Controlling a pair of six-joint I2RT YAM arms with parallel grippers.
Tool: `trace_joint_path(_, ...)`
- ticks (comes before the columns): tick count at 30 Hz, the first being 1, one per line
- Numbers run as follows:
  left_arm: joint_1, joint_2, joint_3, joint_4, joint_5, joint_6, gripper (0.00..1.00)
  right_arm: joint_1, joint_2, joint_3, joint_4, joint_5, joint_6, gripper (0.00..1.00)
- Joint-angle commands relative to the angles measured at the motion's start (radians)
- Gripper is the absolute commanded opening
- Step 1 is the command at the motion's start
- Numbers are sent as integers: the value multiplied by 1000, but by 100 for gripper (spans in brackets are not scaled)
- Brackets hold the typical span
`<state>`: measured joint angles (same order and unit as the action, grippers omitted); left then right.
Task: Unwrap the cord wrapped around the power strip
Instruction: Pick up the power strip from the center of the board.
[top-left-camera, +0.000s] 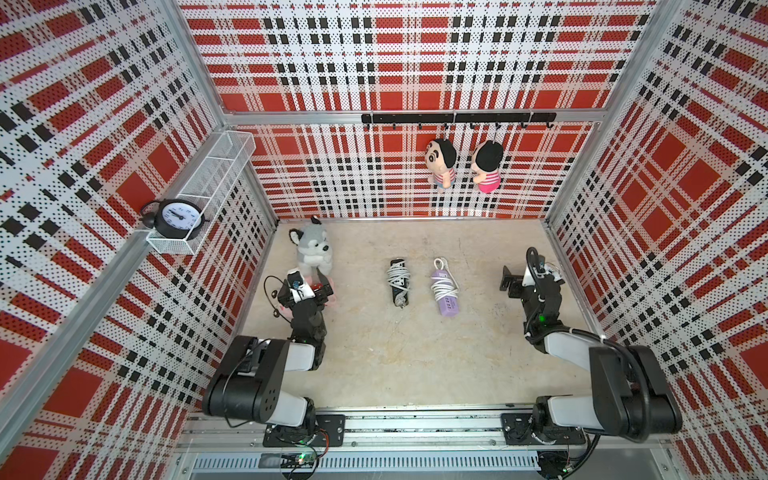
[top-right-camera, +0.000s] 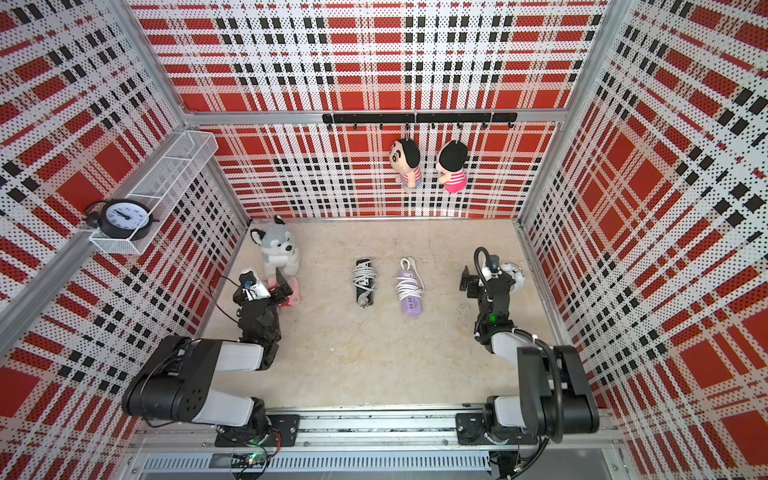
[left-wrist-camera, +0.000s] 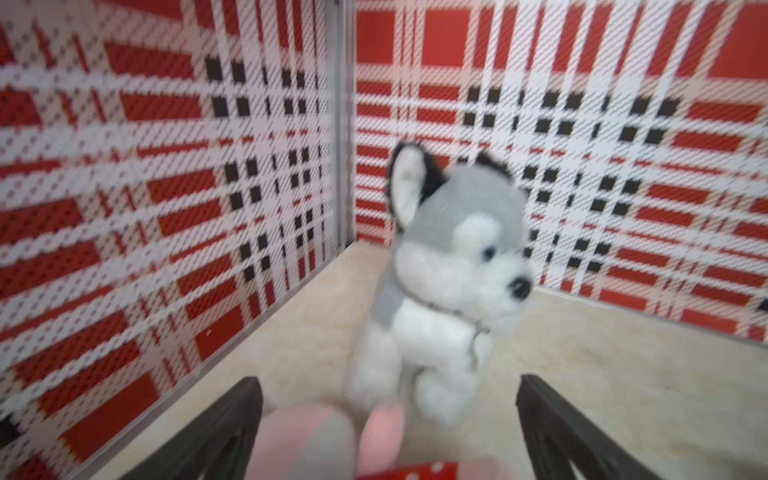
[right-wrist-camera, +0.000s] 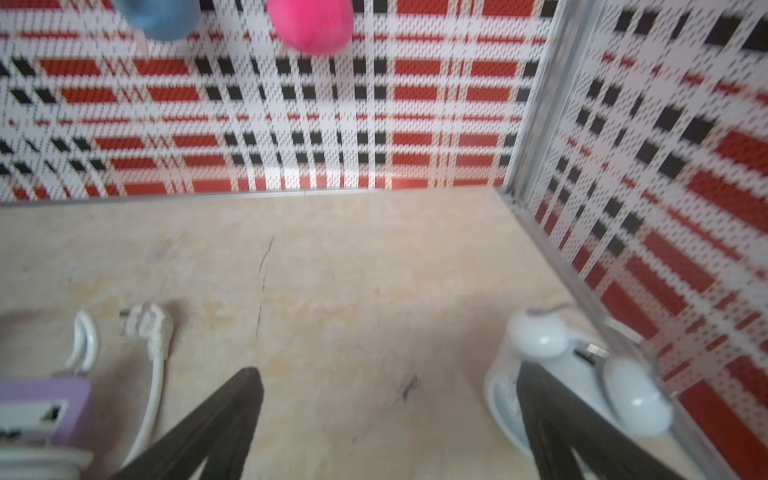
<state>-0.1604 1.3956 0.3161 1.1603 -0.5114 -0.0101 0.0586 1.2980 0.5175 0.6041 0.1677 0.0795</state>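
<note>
Two power strips lie side by side near the middle of the counter (top-left-camera: 415, 357), well apart from both arms. The black power strip (top-left-camera: 398, 296) is on the left, the purple power strip (top-left-camera: 448, 306) just to its right. Both lie lengthwise from near to far. A white cord (top-left-camera: 399, 275) is coiled around the middle of the black one. Another white cord (top-left-camera: 443, 289) is wound around the purple one, with a loop sticking out past its far end. In the right wrist view, that cord's white plug (right-wrist-camera: 150, 328) rests on the counter beside the purple strip's end.

The left arm (top-left-camera: 307, 320) reaches toward the far left corner. Its jaws are spread wide and hold nothing. A blurred pink toy (left-wrist-camera: 307, 436) lies between them, with a grey husky plush (left-wrist-camera: 449, 270) sitting just beyond it.

The right arm (top-left-camera: 540, 303) stands by the right wall, its jaws also wide and empty. A white gadget (right-wrist-camera: 540, 336) sits against the wall, just beside one jaw.
</note>
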Motion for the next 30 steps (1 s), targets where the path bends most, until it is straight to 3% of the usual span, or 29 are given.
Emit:
trace_joint_path(1, -72, -88, 120, -278, -55, 45, 98, 63, -68, 142, -482, 125, 50, 100)
trace_joint_path(3, -135, -110, 199, -429, -74, 10, 98, 106, -51, 231, -497, 127, 53, 100)
trace_joint_path(4, -156, -116, 225, -476, -73, -3, 98, 130, -32, 281, -730, 110, 111, 99)
trace_joint_path(6, -208, -127, 274, -573, -84, -30, 98, 197, 11, 369, -957, 58, 172, 97)
trace_joint_path(11, -320, -164, 357, -741, -89, -111, 98, 359, 108, 491, -1172, -159, 201, 91)
trace_joint_path(15, -339, -204, 397, -842, 2, -229, 98, 399, 167, 512, -1175, -339, 231, 80)
trace_joint_path(19, -339, -244, 384, -872, 65, -314, 98, 408, 243, 529, -1146, -360, 247, 70)
trace_joint_path(25, -340, -302, 321, -856, 128, -355, 98, 408, 356, 559, -1114, -364, 249, 81)
trace_joint_path(28, -338, -337, 304, -873, 122, -355, 98, 408, 391, 557, -1101, -367, 262, 81)
trace_joint_path(30, -335, -363, 289, -874, 124, -381, 98, 408, 406, 551, -1077, -371, 277, 74)
